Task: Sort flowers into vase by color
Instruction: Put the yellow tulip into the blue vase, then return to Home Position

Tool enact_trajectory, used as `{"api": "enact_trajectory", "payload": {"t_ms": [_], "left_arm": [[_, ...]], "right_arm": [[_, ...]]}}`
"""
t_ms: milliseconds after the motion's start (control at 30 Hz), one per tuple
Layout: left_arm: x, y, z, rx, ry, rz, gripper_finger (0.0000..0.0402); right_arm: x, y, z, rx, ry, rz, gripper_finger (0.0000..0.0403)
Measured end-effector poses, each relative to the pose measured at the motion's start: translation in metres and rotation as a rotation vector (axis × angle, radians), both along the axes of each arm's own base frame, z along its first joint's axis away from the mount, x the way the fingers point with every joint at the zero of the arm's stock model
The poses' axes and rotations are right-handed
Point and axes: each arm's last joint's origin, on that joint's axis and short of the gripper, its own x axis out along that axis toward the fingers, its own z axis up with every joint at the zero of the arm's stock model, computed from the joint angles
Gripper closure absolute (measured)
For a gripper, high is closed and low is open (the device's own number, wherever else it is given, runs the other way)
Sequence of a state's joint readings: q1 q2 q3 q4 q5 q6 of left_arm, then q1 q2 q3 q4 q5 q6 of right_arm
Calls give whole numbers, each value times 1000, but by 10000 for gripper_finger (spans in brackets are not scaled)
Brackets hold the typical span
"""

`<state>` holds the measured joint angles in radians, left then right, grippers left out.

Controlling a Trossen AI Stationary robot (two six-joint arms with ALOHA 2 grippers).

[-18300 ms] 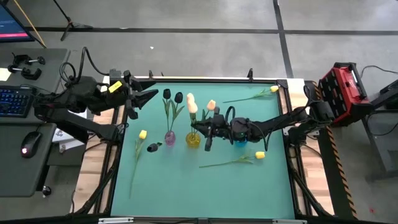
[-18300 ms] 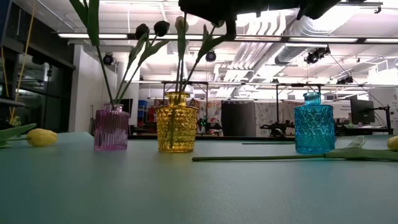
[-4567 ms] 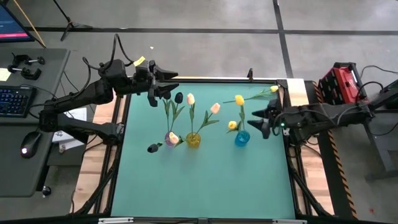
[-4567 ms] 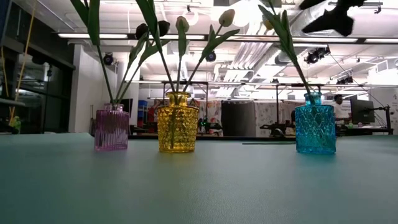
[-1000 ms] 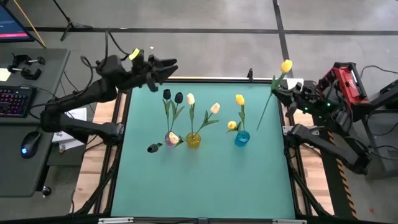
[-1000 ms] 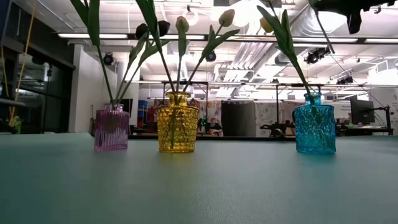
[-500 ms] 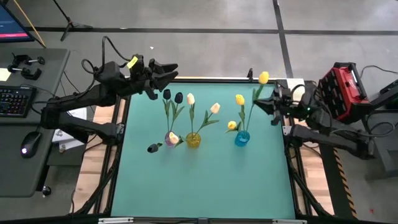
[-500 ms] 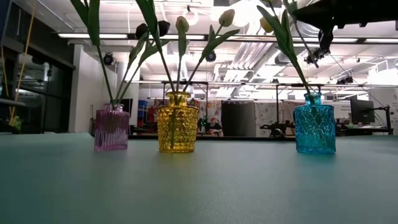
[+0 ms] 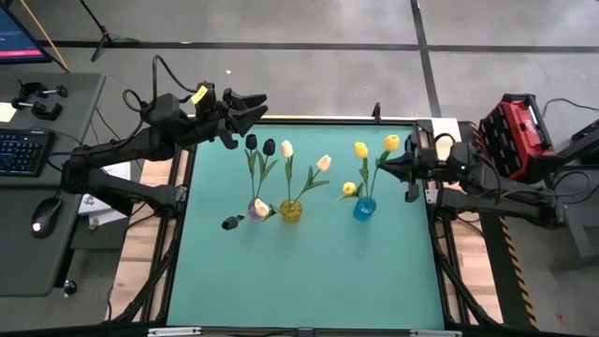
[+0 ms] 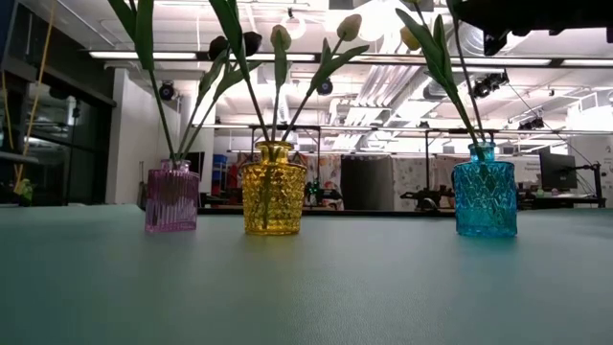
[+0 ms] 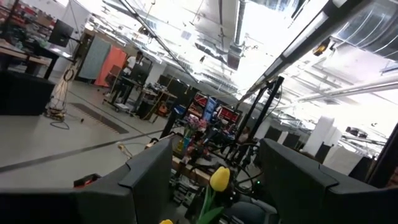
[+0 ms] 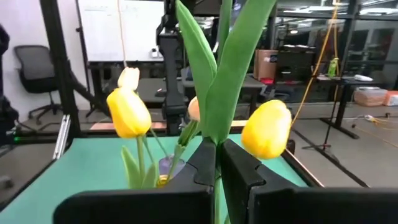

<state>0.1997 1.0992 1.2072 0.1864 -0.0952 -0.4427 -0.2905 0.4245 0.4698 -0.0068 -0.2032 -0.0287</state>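
Note:
Three vases stand in a row mid-table: pink (image 9: 255,208), yellow (image 9: 291,211) and blue (image 9: 364,208). Black tulips (image 9: 259,145) rise from the pink vase, and a cream head (image 9: 261,206) shows at its mouth. Cream tulips (image 9: 286,149) stand in the yellow vase and yellow tulips (image 9: 360,150) in the blue one. My right gripper (image 9: 387,162) hovers right of the blue vase, shut on another yellow tulip (image 9: 391,142). My left gripper (image 9: 251,105) waits open above the table's far left corner. My right gripper pinches the yellow tulip's stem and leaves (image 12: 215,134) between its two fingers, coming level from the table's right and lying across the stem. The tulip is nearly upright, head above the fingers. Its stem (image 10: 466,91) slants down to the blue vase's mouth (image 10: 480,147).
A black tulip head (image 9: 229,223) leans out over the mat left of the pink vase. The green mat (image 9: 309,281) stretches toward the near edge. A red case (image 9: 513,131) sits beyond the table's right side, and a keyboard and mouse on a desk to the left.
My right gripper has carried the yellow tulip from above the far right corner toward the table's left and near side, to beside the blue vase. The tulip has gone from slanted to nearly upright, its stem end now at the blue vase's mouth.

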Motion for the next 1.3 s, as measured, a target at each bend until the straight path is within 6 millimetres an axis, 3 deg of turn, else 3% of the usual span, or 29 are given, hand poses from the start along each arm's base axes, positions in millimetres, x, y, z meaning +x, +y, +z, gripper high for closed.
{"api": "enact_trajectory", "payload": {"t_ms": [767, 967, 1100, 1300], "left_arm": [[0, 0, 0, 3, 2, -6, 170], [0, 0, 0, 2, 3, -6, 170], [0, 0, 0, 2, 3, -6, 170], [0, 0, 0, 2, 3, -6, 170]], "right_arm": [[9, 9, -8, 77, 79, 112, 403], [9, 9, -11, 197, 102, 118, 399], [9, 9, -13, 266, 127, 115, 365], [8, 10, -19, 355, 187, 135, 264]]}}
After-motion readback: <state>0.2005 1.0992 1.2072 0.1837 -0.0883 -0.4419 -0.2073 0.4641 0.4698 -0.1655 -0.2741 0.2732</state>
